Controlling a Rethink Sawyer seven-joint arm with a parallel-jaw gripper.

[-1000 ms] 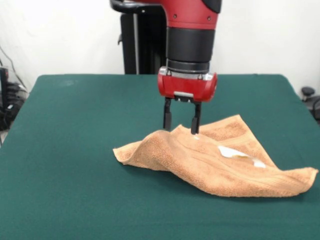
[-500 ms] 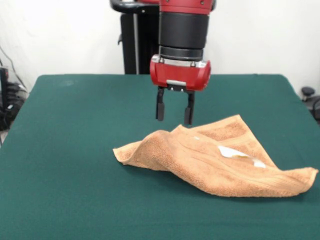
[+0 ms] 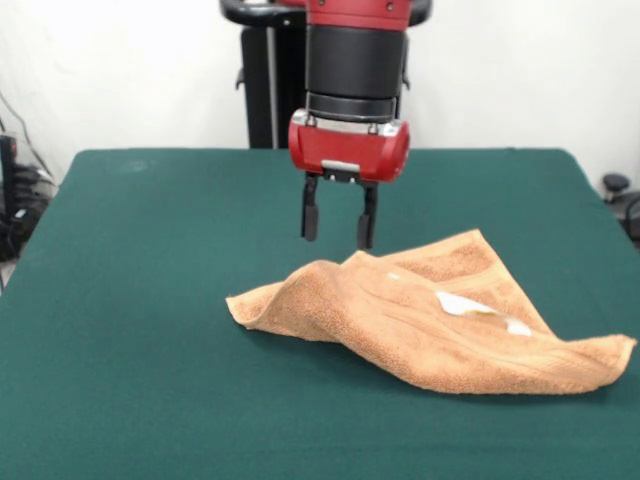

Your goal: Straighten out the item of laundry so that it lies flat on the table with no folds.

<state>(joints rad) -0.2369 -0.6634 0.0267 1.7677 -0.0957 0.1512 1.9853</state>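
The item of laundry [image 3: 430, 315], an orange-tan terry towel, lies rumpled on the green table [image 3: 140, 300], right of centre. A raised ridge runs from its left corner up to a peak near the middle, and a layer is folded over itself. A small white label [image 3: 470, 305] shows on top. My gripper [image 3: 338, 240] hangs open just above and slightly left of the towel's peak, fingers apart with nothing between them and clear of the cloth.
The table's right edge lies close to the towel's right corner [image 3: 625, 348]. Dark equipment [image 3: 15, 200] sits beyond the table's left edge and a small black object [image 3: 615, 185] beyond the right.
My gripper rose from the towel's peak and drifted left. The towel kept its shape.
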